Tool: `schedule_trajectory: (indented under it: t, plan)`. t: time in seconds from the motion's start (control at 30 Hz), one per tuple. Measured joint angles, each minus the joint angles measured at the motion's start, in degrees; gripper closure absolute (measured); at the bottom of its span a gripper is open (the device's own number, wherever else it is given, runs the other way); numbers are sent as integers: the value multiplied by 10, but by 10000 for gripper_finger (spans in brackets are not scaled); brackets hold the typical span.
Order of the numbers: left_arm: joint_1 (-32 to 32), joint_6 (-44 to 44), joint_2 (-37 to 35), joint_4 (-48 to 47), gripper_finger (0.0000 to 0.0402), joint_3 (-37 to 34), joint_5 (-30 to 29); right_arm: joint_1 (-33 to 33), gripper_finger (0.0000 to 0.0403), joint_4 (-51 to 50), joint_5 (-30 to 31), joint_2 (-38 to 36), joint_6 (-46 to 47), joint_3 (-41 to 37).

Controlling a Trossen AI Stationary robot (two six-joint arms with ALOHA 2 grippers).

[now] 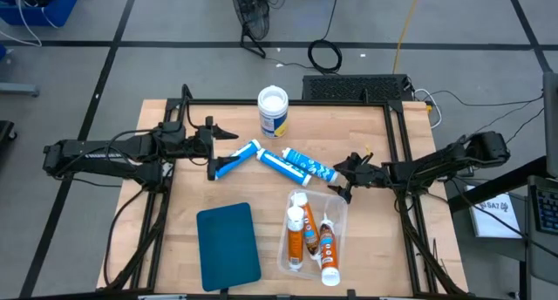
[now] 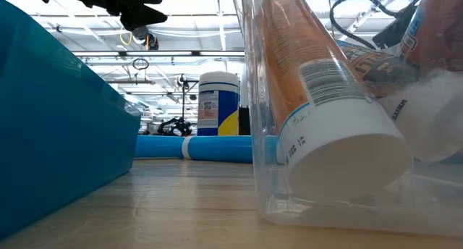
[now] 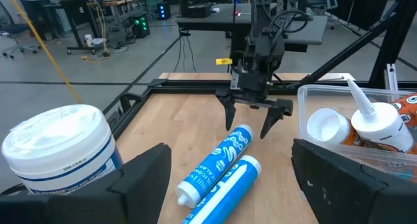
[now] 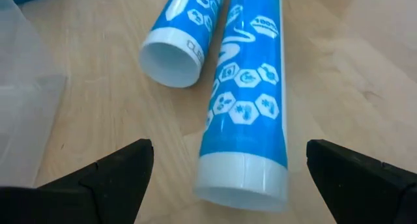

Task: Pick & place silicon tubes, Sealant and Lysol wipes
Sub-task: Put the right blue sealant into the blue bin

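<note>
Three blue silicon tubes lie on the wooden table: one [image 1: 236, 159] toward the left, the other [image 1: 305, 165] two toward the right. My right gripper [image 1: 343, 178] is open just above the table. Its fingers stand on either side of the rightmost tube's flat white end [image 4: 242, 180] without touching it. My left gripper [image 1: 215, 152] is open and hovers well above the left tube. The Lysol wipes canister [image 1: 273, 111] stands upright behind the tubes. Orange sealant tubes [image 1: 301, 232] lie in a clear tray [image 1: 336, 202].
A teal rectangular bin [image 1: 228, 245] lies at the table's near left, beside the clear tray. A black frame [image 1: 397, 134] runs around the tabletop. Bare wood shows between the tubes and the bin.
</note>
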Motion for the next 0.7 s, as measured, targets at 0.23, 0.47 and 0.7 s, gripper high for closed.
schedule_trajectory:
  t: [0.23,0.47,0.7]
  plan:
    - [0,0,0,0,89,0,0,-8,26,49,7,69,-34,0]
    - [0,0,0,0,77,0,0,-15,39,53,77,112,-31,1]
    - [0,0,0,0,82,0,0,-15,148,56,75,114,-45,1]
